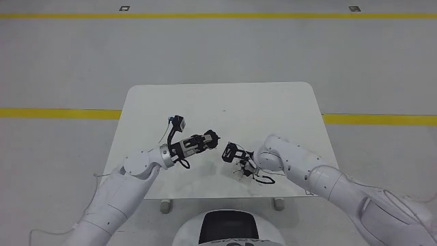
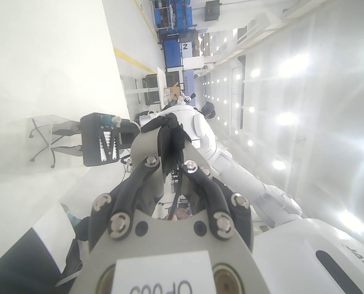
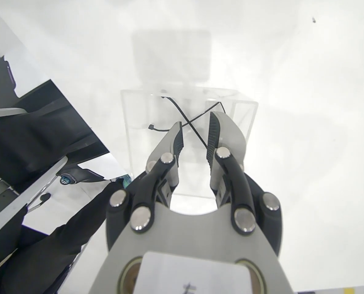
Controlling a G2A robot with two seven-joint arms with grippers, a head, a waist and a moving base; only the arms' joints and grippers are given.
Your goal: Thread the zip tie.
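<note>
While left gripper [image 2: 169, 136] jaws pressed together, right gripper [image 3: 195, 137] jaws apart near zip ties [image 3: 189, 122]

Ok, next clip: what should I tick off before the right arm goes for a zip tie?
1. Right gripper fingers open: ok.
2. Right gripper pointed at the clear box: ok.
3. Zip ties in the box: ok, two strands crossed.
4. One strand between the open fingers: cannot tell, depth unclear.
5. Left gripper holding a tie: cannot tell; its fingers are shut.
</note>
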